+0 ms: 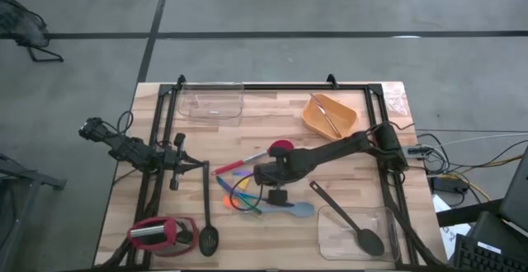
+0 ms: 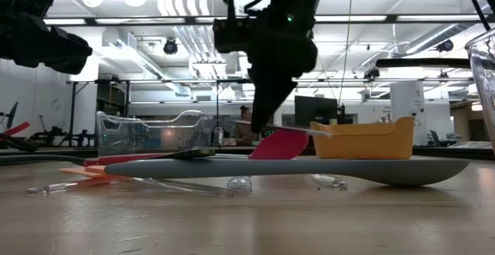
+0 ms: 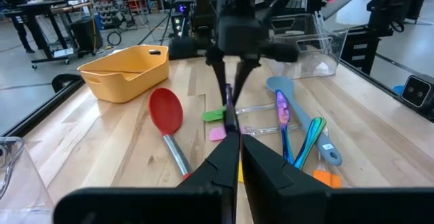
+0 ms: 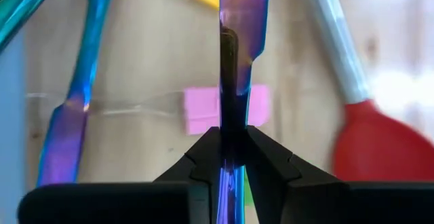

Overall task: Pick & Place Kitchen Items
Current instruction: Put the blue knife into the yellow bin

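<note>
My right gripper [image 1: 259, 175] hangs over the table's middle, pointing steeply down, shut on a thin purple-blue stick [image 4: 239, 20]. Under it lie a pink piece [image 4: 203, 108], a green piece [image 3: 213, 114], two more shiny sticks [image 3: 281, 115] [image 3: 309, 139] and a grey-blue spoon [image 2: 286, 168]. The red-headed spatula [image 1: 276, 148] lies flat just beyond. One black spoon [image 1: 206, 218] lies at the near left. Another [image 1: 351, 227] rests in a clear tub. My left gripper [image 3: 234, 163] waits shut at the table's left [image 1: 176, 166]. My right gripper pinches the purple-blue stick [image 4: 234, 125] between its two fingers, so that its broad flat face shows beyond them. The fingers [image 3: 227, 81] come from above, slanting down. The stick runs on past the fingertips over the pink piece. Whether its far end touches the table I cannot tell.
An orange tub [image 1: 330, 115] stands at the far right and a clear tub [image 1: 213, 103] at the far left. Another clear tub [image 1: 388, 239] sits near right. A squat red-and-black object [image 1: 157, 235] is near left. Black frame rails [image 1: 157, 132] border the wooden top.
</note>
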`<state>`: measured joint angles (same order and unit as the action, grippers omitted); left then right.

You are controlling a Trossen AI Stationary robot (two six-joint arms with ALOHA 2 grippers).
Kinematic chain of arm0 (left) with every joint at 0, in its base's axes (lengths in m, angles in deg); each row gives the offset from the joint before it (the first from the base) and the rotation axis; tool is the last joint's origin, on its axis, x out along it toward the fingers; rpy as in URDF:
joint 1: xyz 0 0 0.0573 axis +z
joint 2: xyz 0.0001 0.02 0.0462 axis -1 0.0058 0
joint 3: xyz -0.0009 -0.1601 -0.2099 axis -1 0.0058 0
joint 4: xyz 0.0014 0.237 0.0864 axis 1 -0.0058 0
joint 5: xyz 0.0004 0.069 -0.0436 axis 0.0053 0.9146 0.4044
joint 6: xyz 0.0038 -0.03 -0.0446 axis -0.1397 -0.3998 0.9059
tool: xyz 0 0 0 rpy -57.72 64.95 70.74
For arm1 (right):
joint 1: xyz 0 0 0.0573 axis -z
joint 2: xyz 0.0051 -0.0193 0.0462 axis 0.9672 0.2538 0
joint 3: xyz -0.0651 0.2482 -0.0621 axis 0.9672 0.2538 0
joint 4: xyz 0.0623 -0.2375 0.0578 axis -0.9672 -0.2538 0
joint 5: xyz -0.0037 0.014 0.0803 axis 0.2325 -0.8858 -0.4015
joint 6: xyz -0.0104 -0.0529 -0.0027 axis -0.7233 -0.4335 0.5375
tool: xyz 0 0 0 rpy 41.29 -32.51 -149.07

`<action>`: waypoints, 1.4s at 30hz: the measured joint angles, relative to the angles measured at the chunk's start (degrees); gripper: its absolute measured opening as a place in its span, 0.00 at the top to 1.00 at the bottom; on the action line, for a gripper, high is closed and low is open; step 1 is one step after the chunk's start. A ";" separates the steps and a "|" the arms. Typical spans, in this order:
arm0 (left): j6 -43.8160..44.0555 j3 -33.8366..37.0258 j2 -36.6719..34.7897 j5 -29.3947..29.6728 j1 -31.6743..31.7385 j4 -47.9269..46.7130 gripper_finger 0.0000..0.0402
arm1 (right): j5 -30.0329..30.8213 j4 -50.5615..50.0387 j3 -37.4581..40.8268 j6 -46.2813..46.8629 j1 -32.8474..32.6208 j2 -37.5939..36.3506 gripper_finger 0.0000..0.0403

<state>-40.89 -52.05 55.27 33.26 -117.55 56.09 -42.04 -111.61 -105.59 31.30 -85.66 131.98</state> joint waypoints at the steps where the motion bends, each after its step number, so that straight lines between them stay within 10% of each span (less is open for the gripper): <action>1: 0.00 0.00 0.00 0.00 -0.02 -0.02 0.94 | 0.72 -0.02 0.00 0.40 0.10 -0.38 0.88; 20: 0.00 0.00 0.02 0.00 -0.02 -0.01 0.94 | 20.03 -14.71 0.04 16.29 6.89 -15.94 0.88; 42: 0.01 0.00 0.02 0.00 -0.02 -0.01 0.94 | 20.76 -22.54 13.95 25.42 25.73 -21.61 0.86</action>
<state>-40.88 -52.05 55.30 33.26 -117.57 56.08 -21.28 -134.15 -91.64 56.72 -59.93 110.37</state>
